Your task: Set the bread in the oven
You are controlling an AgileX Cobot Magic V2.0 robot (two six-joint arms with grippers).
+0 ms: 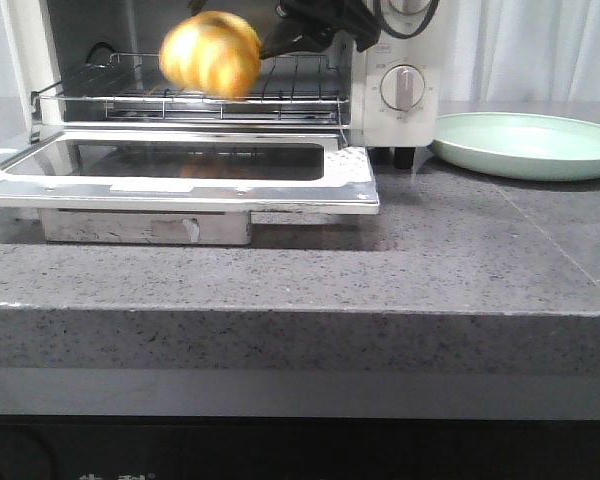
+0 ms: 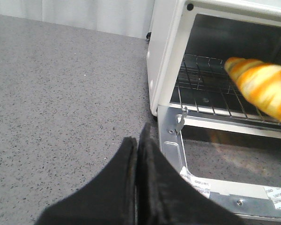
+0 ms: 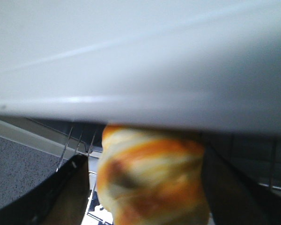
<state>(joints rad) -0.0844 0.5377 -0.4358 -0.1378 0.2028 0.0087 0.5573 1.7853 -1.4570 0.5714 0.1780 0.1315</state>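
Note:
The golden-yellow striped bread is blurred in mid-air, just above the wire rack at the mouth of the white oven. The oven's glass door lies dropped open. My right gripper reaches in from the upper right, above the rack. In the right wrist view the bread sits between my right gripper's spread fingers; a gap shows beside one finger. My left gripper is shut and empty, held up off the counter, out of the front view. The bread also shows in the left wrist view.
A pale green plate sits on the grey stone counter to the right of the oven. The open door juts out toward the counter's front edge. The oven's dials face forward on its right side.

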